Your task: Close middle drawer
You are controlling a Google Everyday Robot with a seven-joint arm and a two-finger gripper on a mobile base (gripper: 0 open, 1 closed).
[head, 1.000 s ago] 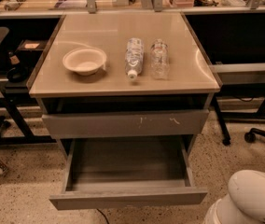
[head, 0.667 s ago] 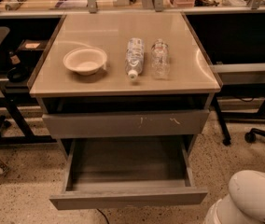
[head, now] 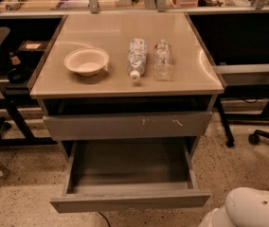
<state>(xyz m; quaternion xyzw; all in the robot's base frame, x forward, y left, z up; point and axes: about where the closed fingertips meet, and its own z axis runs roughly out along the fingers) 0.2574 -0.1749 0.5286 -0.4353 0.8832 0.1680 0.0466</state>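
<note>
The middle drawer [head: 130,200] is pulled far out of the cabinet. Its plain grey front faces me at the bottom of the view, and its shallow grey box interior [head: 130,164] holds nothing. Above it sits the grey drawer front with white scuff marks [head: 127,125], standing slightly out from the cabinet frame. My gripper is out of view. Only a white rounded part of my body [head: 253,211] shows at the bottom right, beside the open drawer's right corner.
On the beige cabinet top [head: 101,84] stand a white bowl [head: 86,61], a plastic bottle lying down [head: 137,58] and a clear bottle [head: 163,59] lying down. Dark desk frames and a chair base with a caster [head: 254,137] flank the cabinet on a speckled floor.
</note>
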